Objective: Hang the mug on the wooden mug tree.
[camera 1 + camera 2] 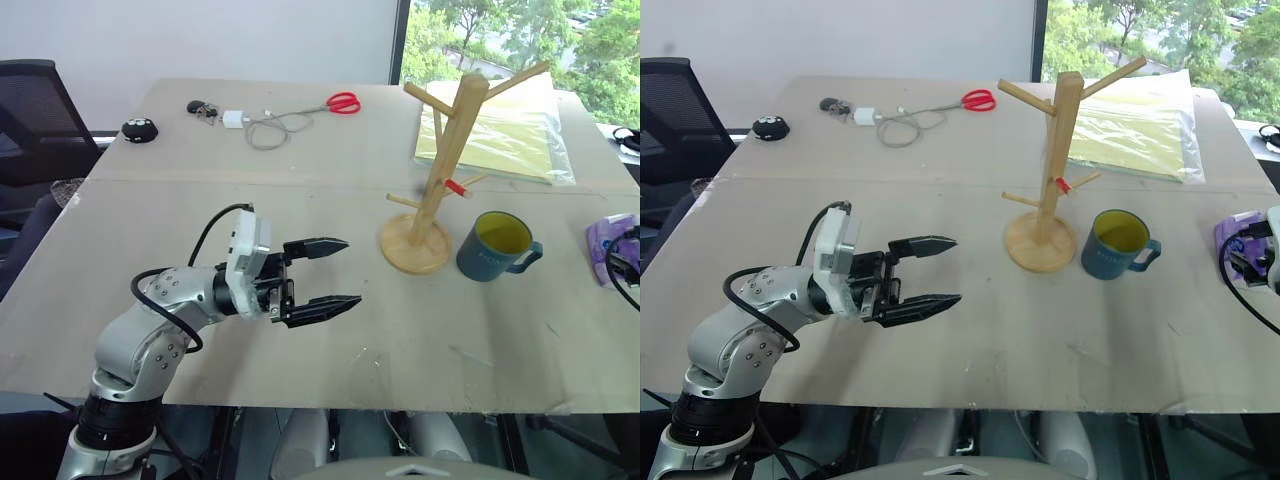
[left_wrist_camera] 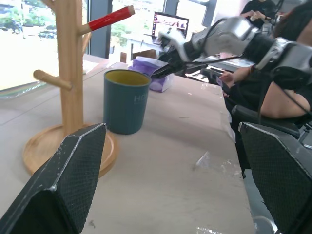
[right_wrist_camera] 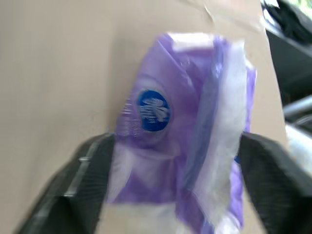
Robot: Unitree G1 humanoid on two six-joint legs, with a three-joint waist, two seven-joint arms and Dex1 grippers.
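The dark blue-grey ceramic mug point(image 1: 497, 246) (yellow inside) stands on the tabletop point(image 1: 300, 200) beside the light wooden mug tree point(image 1: 440, 170), both grippers, left point(image 1: 330, 275) and right point(image 3: 170, 161), spread wide, holding nothing.

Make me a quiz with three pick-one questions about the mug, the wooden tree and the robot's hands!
1. Where is the mug?
A. standing on the table by the wooden mug tree
B. hanging on a peg
C. in a hand

2. What colour is the mug's inside?
A. red
B. yellow
C. white

3. How is the left hand?
A. shut on the mug
B. shut, empty
C. open, empty

Answers: 1 A, it stands beside the tree's base. 2 B, yellow shows inside its rim. 3 C, its fingers are apart with nothing between.
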